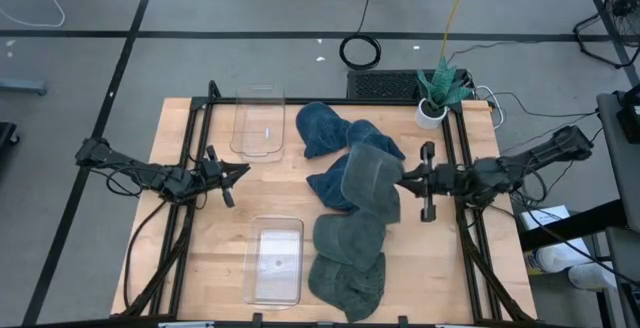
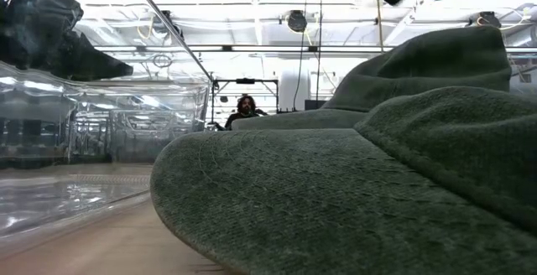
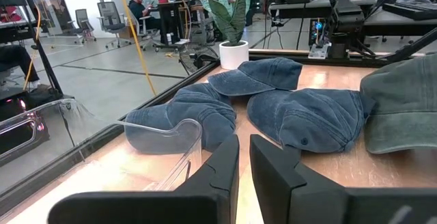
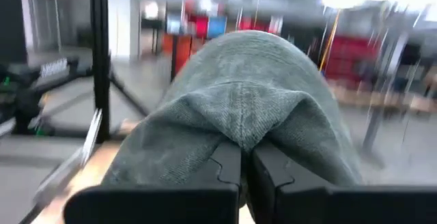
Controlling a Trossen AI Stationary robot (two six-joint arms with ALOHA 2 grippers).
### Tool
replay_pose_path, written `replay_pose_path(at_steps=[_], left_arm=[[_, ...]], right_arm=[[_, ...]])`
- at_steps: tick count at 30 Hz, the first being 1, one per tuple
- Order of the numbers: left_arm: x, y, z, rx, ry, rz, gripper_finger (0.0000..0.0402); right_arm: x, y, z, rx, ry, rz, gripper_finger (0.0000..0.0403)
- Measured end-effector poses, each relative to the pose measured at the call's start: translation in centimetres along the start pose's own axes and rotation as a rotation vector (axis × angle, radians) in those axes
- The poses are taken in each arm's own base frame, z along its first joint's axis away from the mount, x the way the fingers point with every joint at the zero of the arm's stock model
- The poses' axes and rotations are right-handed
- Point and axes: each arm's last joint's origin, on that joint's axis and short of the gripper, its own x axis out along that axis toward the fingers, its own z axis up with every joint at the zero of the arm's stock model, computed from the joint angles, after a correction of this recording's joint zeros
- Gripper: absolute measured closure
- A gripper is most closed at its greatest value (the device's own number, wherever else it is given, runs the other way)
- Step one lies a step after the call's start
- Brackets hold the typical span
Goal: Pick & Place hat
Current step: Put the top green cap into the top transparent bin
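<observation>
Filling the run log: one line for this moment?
right gripper: shut on green hat, lifted | left gripper: idle near far bin | near bin: empty

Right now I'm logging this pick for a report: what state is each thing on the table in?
Right gripper: shut on the raised green hat.
Left gripper: nearly closed, holding nothing.
Far clear bin: empty.
Near clear bin: empty.
Blue hats: lying loose on the table.
Other green hats: lying piled at the near edge.
Potted plant: upright.

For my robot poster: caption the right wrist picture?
Right gripper, jaws shut, pinching a grey-green hat.
</observation>
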Motion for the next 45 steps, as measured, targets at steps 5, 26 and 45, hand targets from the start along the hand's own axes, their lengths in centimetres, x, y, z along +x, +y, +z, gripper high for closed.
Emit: replay_pose_path(at_steps=[5,26,45], left_arm=[[0.0,0.0,0.0,0.000,0.000,0.000,0.0355],[0.0,0.0,0.0,0.000,0.000,0.000,0.0355],[0.0,0.0,0.0,0.003,0.000,0.000,0.0355]], right_arm=[[0.4,-0.1,-2.0,-0.065,-0.161,-0.067,0.0403],[4.7,-2.4,-3.2,-0.464,-0.177,-0.456,0.0403],[5.4,-1.9,-2.9,-0.747,-0.388,-0.162,0.0403]])
